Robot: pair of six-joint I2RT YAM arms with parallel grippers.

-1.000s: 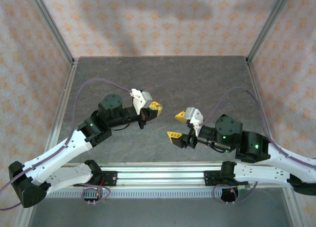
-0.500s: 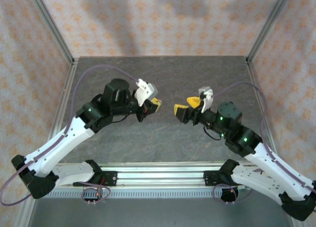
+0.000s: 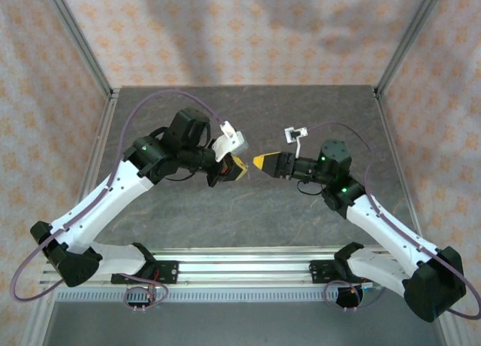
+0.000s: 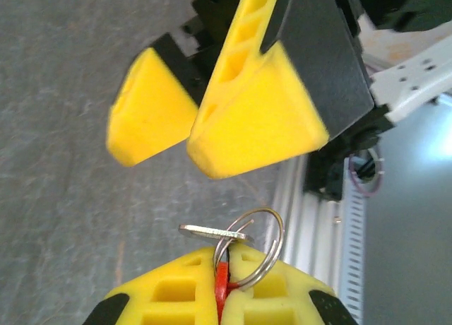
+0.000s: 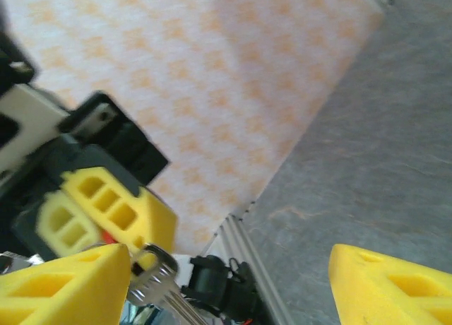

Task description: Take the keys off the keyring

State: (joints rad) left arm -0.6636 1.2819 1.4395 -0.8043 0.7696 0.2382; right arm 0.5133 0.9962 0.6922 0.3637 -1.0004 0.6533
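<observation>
Red keyring: pinched between the yellow fingers of the left tool, with its thin wire ring sticking out past the tips.
Silvery key: threaded on that ring, seen edge-on just above the fingertips, in the air over the grey tabletop.
Left tool: clamped tight on the keyring.
Right tool: jaws wide apart with nothing between them; it faces the left tool tip to tip, one finger just beside the key.
</observation>
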